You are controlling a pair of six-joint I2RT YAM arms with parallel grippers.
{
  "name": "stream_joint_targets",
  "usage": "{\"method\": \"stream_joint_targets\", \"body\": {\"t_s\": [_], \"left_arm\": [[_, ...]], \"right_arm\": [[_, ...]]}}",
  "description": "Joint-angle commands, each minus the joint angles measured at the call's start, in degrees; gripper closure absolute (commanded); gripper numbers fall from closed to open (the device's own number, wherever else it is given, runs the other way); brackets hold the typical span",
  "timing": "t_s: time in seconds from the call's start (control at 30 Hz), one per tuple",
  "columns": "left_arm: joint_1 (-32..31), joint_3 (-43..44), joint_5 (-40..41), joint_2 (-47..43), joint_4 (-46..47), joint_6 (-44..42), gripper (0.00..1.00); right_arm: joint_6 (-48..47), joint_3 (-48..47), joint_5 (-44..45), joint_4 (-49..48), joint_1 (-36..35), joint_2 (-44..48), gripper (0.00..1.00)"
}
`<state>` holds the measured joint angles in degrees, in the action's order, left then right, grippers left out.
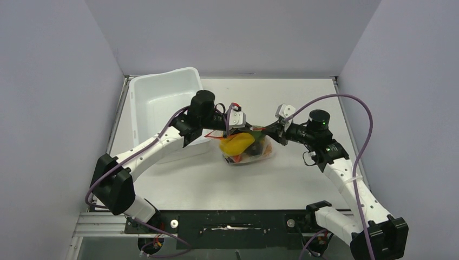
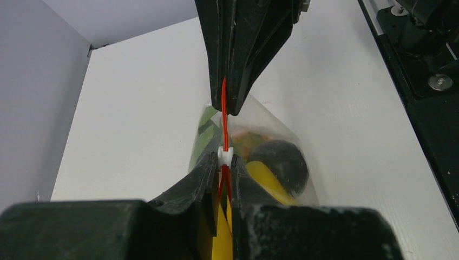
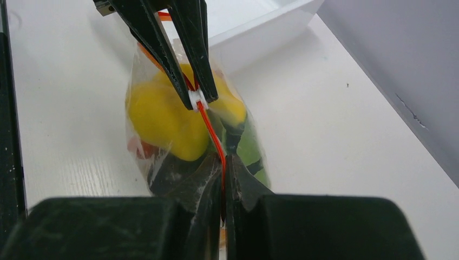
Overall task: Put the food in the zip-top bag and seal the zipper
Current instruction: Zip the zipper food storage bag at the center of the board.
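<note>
Top: bag (image 1: 251, 156) w/ food (image 1: 236, 143) sits mid-table (image 1: 303, 108) by tub (image 1: 162, 100), left claw (image 1: 232, 131) & right claw (image 1: 266, 133) at its mouth. L wrist: left claw pinched tight on red zipper's white slider (image 2: 225, 153). R wrist: right claw clamped on zipper further along

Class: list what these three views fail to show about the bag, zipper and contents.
1. zipper: in the top view it is too small and sits under the left fingers and right fingers. In the wrist views it is edge-on, so the sealed length is unclear.
2. food in the zip-top bag: creased plastic blurs it. The dark piece in the left wrist view is unidentifiable.
3. tub: in the top view the left arm covers its near corner.
</note>
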<state>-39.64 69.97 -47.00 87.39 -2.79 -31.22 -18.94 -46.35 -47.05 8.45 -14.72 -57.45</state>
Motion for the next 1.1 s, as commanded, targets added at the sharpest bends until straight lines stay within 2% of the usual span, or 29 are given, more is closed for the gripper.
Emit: {"method": "stream_joint_targets", "body": {"t_s": [0.0, 0.07, 0.2, 0.5, 0.73, 0.93, 1.07], "left_arm": [[2.5, -0.7, -1.8, -4.7, 0.7, 0.0, 1.00], [2.9, -1.0, -1.5, -5.1, 0.6, 0.1, 1.00], [3.4, -1.0, -1.1, -5.7, -0.2, 0.0, 1.00], [4.2, -1.1, 1.2, -7.3, -6.1, -2.3, 1.00], [5.2, -4.3, 1.6, -9.8, -5.7, -1.9, 1.00], [5.7, -5.8, 2.1, -11.8, -6.5, -1.7, 1.00], [5.8, -6.2, 2.4, -12.4, -6.7, -0.8, 1.00]], "right_arm": [[4.7, 1.6, 8.4, -5.7, 2.4, 4.5, 1.00], [7.8, 2.8, 12.1, -7.3, 4.2, 5.7, 1.00], [12.6, 5.3, 13.6, -10.9, 7.8, 7.4, 1.00], [14.8, 6.8, 20.2, -11.8, 10.4, 9.6, 1.00], [17.4, 7.9, 26.2, -11.6, 13.9, 11.4, 1.00], [20.1, 8.6, 29.1, -12.4, 14.3, 13.1, 1.00], [21.7, 11.1, 34.6, -13.8, 14.7, 15.6, 1.00]]}}
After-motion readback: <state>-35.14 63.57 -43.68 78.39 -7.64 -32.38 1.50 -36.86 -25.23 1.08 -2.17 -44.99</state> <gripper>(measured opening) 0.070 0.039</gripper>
